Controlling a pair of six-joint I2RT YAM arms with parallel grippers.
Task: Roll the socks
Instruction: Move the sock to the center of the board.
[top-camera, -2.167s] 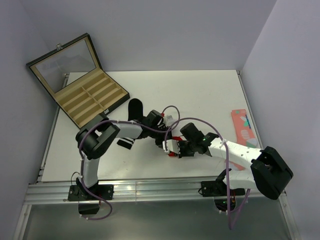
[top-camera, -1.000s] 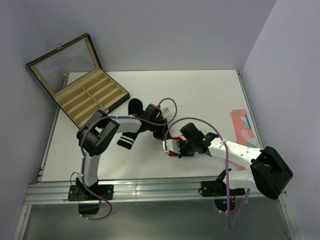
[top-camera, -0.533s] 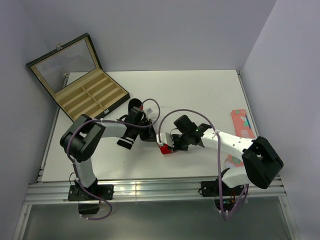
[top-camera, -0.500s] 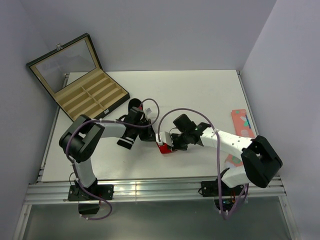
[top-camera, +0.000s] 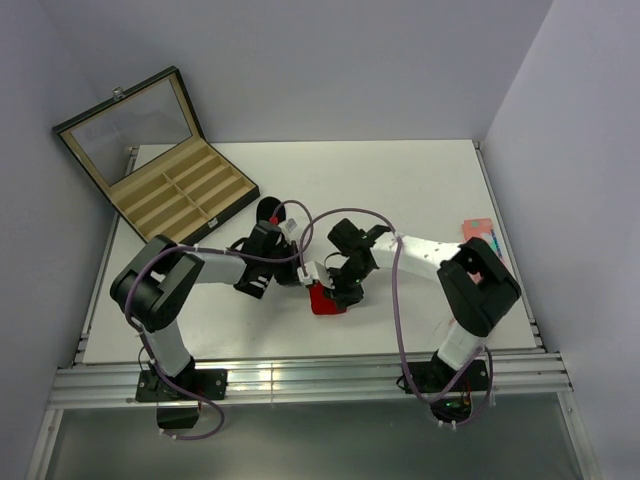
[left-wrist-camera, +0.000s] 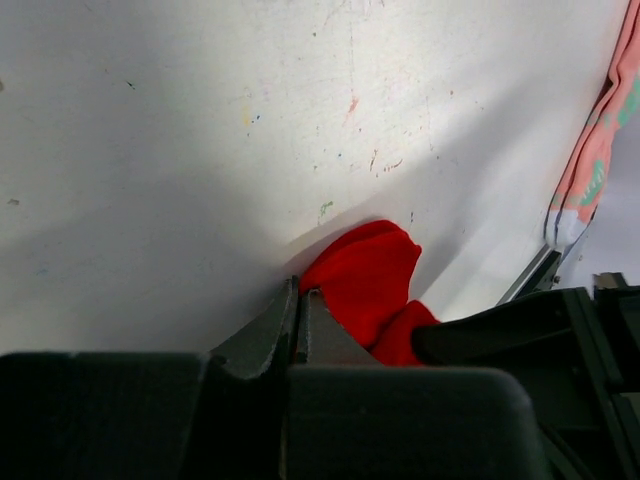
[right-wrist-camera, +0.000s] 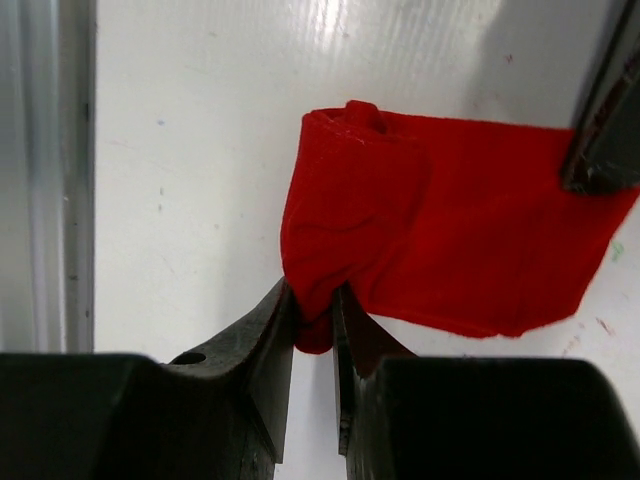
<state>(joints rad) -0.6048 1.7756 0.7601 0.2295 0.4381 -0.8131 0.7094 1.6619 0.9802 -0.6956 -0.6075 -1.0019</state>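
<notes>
From overhead, the red sock (top-camera: 322, 298) is seen lying on the table (top-camera: 420, 190) between the two arms. It sits directly beneath the right gripper (top-camera: 332, 292), and the left gripper (top-camera: 300, 278) meets it from the opposite side. The black sock (top-camera: 252, 285) is stretched out behind the left gripper, partly hidden under that arm. A pink sock (top-camera: 480, 238) lies well apart, behind the right arm.

From the left wrist, the left gripper (left-wrist-camera: 299, 305) is shown clenched tight, with its tips set at the edge of the red sock (left-wrist-camera: 365, 280). The sock bulges just ahead and to the right of them. Whether any fabric is caught between the tips cannot be told.

From the right wrist, the right gripper (right-wrist-camera: 312, 310) is shown grasping the thick, turned-over end of the red sock (right-wrist-camera: 450, 230). The flat remainder is spread ahead and to the right, and a dark finger rests on its far corner.

The sock is judged to be light, soft and limp, so a loose roll could easily slacken. It is best taken across the full thickness of the rolled end while the flat end is pinned.
</notes>
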